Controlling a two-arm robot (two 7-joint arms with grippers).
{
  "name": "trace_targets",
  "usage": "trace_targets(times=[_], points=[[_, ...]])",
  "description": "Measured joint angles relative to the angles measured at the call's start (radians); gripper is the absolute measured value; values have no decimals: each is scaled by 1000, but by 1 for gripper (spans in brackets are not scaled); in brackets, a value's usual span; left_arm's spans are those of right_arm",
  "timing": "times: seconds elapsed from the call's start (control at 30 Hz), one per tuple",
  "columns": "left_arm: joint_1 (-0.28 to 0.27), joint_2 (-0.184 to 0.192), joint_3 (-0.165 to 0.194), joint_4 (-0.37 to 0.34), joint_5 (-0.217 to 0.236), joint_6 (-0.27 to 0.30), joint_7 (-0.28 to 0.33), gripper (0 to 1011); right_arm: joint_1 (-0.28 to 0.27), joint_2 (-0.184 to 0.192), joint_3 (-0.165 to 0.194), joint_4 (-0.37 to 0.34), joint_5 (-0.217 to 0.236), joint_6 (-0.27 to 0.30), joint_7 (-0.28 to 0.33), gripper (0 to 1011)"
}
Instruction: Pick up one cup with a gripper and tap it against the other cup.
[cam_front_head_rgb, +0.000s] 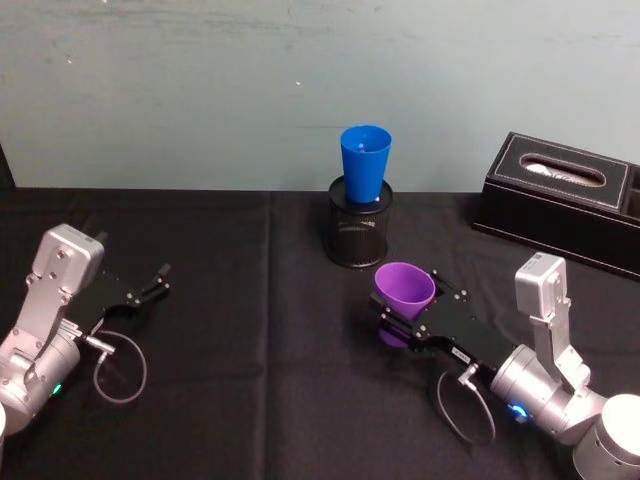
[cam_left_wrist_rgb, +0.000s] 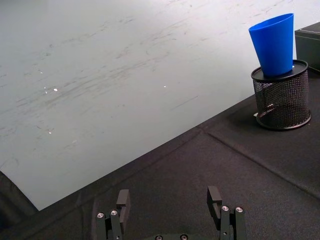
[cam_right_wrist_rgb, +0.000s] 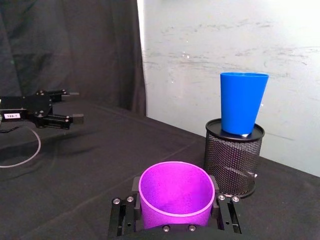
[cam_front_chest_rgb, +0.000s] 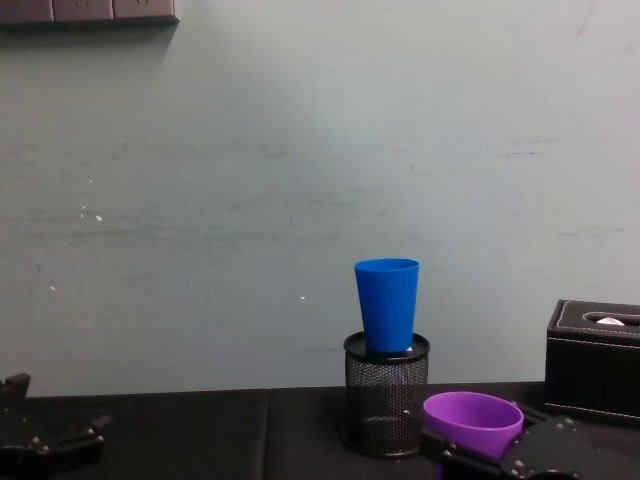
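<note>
My right gripper (cam_front_head_rgb: 413, 308) is closest to me, low over the black cloth (cam_front_head_rgb: 250, 340) on my right side. Its fingers are clamped on either side of the purple cup (cam_right_wrist_rgb: 176, 195), which faces mouth-up with a slight lean. So the grab looks done. Whether the cup's base is clear of the cloth I cannot tell, since my own fingers hide it.

My left gripper (cam_left_wrist_rgb: 168, 200) is idle well off on my left, just above the cloth, with its fingers parted and nothing between them.

Farther out, near the wall, the blue cup (cam_front_head_rgb: 365, 163) stands on the closed top of an upturned black mesh pen holder (cam_front_head_rgb: 358, 232), apart from the purple cup. The tap is most likely already made. I judge that lowering the purple cup and drawing it back from the blue one are what remain.
</note>
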Motion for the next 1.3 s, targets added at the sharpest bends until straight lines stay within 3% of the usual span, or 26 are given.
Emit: trace_targets(times=[0.83,1.3], points=[[0,0,0,0,0,0,0,1011,-22,-2,4,-6,0,11,-5,747],[0,0,0,0,0,0,0,1011,-16,-5,9,34,-16,-9,-11,746]])
